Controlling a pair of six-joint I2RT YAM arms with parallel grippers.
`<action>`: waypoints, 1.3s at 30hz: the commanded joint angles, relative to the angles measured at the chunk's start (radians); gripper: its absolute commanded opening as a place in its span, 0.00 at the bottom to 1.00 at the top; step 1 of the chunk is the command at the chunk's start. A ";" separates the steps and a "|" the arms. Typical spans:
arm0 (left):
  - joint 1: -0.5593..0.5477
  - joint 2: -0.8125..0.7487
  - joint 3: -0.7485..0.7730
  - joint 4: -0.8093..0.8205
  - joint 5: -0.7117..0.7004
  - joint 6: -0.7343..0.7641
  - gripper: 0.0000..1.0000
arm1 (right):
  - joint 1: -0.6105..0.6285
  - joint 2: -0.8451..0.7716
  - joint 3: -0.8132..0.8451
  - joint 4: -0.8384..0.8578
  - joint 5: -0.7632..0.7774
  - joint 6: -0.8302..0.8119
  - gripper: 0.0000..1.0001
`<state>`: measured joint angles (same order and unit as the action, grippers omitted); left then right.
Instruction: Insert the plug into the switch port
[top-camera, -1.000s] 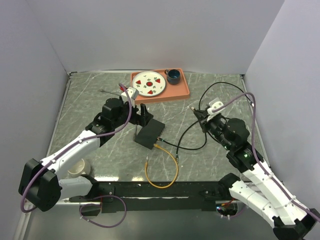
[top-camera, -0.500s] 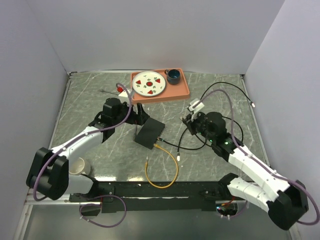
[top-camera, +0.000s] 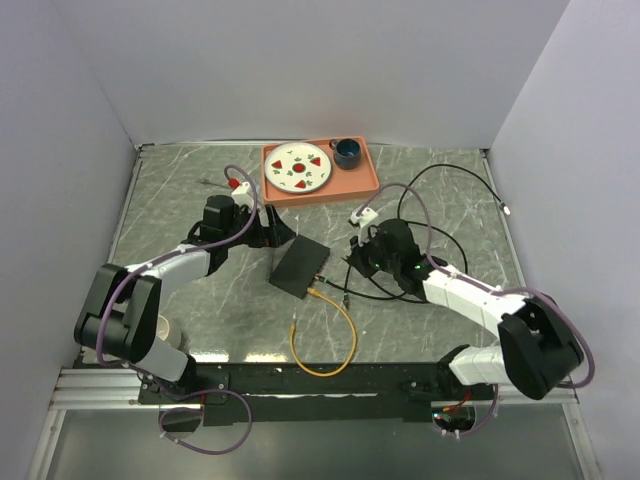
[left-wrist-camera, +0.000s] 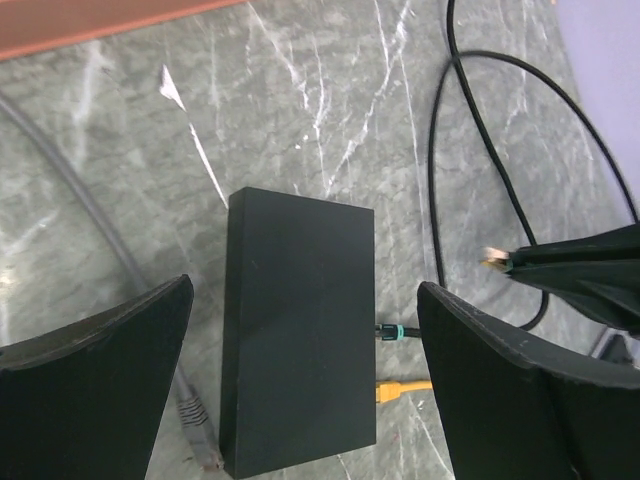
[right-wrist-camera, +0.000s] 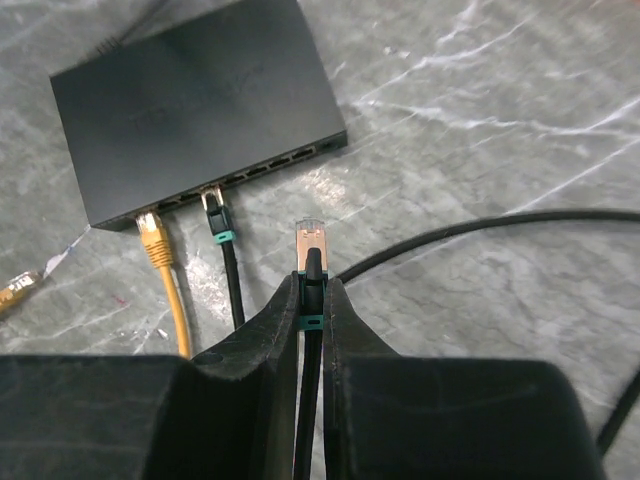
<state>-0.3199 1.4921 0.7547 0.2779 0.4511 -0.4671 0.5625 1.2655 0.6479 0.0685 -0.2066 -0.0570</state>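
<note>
Your plug (right-wrist-camera: 311, 235) sits pinched between the fingers of the right end effector (right-wrist-camera: 310, 290), which is clenched on the black cable just behind the plug's teal band. Its metal tip points at the switch (right-wrist-camera: 195, 95) but stands apart from it, over bare worktop (right-wrist-camera: 480, 130).

The switch port (right-wrist-camera: 285, 160) you want lies in the row of sockets along the long edge facing that plug. Two sockets at one end of the row are already filled: the end one by a yellow cable (right-wrist-camera: 155, 245), the one beside it by a black cable (right-wrist-camera: 222, 240) with a teal band. The sockets further along the row are free, and the held plug sits nearer to these than to the yellow one.

The switch lies flat on the marbled worktop, roughly midway between your two arms in the top view.

Your left end effector (left-wrist-camera: 305, 290) is released, its fingers (left-wrist-camera: 100, 370) spread wide to either side of the switch and gripping nothing. They do not touch the box.

Further back, an orange tray (top-camera: 365, 185) carries a patterned plate (top-camera: 300, 167) and a dark cup (top-camera: 347, 152). A pale cup (top-camera: 160, 330) stands near the left arm's base.
</note>
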 joint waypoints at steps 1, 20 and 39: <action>0.013 0.048 0.000 0.099 0.095 -0.042 0.99 | 0.039 0.075 0.091 0.074 -0.007 0.002 0.00; 0.016 0.134 0.002 0.136 0.158 -0.064 0.99 | 0.165 0.255 0.164 0.047 0.099 -0.050 0.00; 0.019 0.195 0.020 0.165 0.213 -0.084 0.99 | 0.220 0.345 0.134 0.114 0.254 -0.047 0.00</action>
<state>-0.3042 1.6699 0.7551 0.3901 0.6292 -0.5404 0.7692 1.6024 0.7795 0.1211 -0.0231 -0.0986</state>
